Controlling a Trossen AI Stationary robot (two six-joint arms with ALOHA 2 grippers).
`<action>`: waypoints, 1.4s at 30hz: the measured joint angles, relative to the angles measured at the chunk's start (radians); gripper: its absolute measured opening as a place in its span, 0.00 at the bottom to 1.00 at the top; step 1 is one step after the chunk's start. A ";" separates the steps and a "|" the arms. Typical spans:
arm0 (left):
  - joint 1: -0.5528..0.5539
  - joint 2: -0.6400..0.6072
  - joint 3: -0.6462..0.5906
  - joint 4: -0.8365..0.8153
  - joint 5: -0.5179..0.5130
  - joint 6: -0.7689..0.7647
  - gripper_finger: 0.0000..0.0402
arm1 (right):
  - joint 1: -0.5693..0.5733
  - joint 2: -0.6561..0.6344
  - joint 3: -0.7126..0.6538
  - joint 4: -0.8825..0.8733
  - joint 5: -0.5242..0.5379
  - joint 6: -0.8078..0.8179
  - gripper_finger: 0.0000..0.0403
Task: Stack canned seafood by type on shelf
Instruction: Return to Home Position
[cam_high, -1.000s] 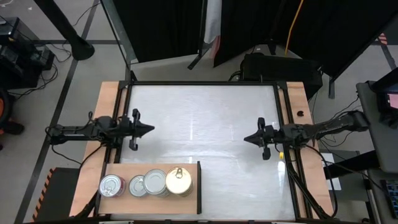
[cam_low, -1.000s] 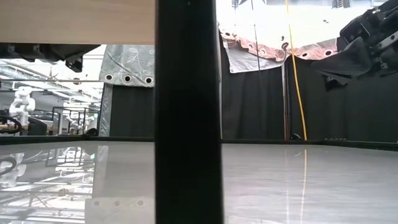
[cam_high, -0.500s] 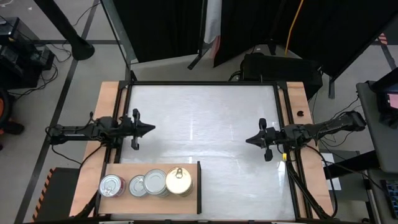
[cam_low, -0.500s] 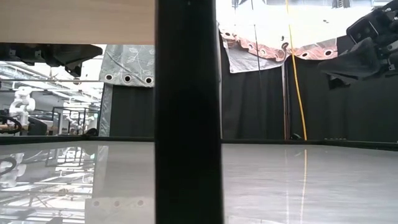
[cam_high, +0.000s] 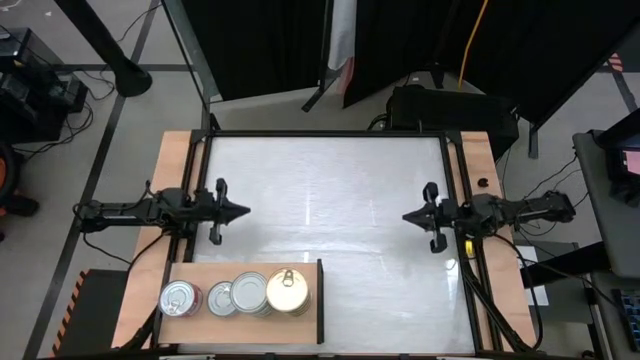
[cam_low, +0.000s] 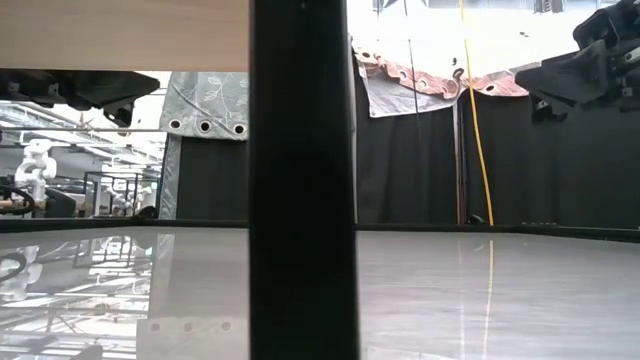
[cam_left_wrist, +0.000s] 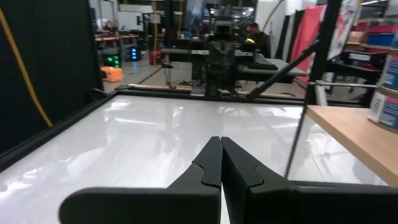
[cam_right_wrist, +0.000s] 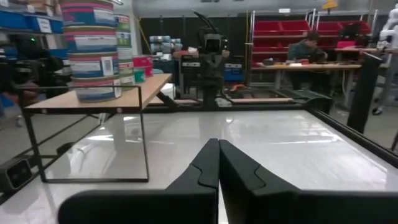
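The shelf (cam_high: 245, 270), a light-brown board with a dark upright edge (cam_high: 321, 300), stands at the table's near-left corner. On it sit stacks of tins: one with a gold pull-tab lid (cam_high: 288, 290) and silver-lidded ones (cam_high: 252, 292) (cam_high: 222, 297) (cam_high: 178, 297). The right wrist view shows a tall stack (cam_right_wrist: 93, 50) standing on the shelf (cam_right_wrist: 106, 96). My left gripper (cam_high: 240, 210) hovers shut near the table's left edge, beyond the shelf; its shut tips (cam_left_wrist: 221, 140) touch nothing. My right gripper (cam_high: 405, 217) hovers shut near the right edge, its tips (cam_right_wrist: 218, 142) also free.
The white tabletop (cam_high: 325, 190) lies between the two arms, framed by dark rails and wooden side strips (cam_high: 480, 160). In the low view the shelf's dark post (cam_low: 300, 180) blocks the middle. Black curtains and a yellow cable (cam_low: 475, 130) hang behind the table.
My right arm has drawn back toward the table's right edge, its shut gripper moving a little that way. The tins and the shelf have stayed in place.
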 joint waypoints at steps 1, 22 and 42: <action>0.000 0.000 0.000 -0.001 0.009 -0.001 0.00 | -0.010 0.001 0.000 -0.001 -0.009 0.001 0.00; 0.000 0.000 0.000 -0.008 0.075 0.033 0.00 | -0.132 0.001 0.000 -0.024 -0.161 0.018 0.00; 0.000 0.000 0.000 0.094 0.147 0.077 0.00 | -0.131 0.001 0.000 -0.024 -0.159 0.018 0.00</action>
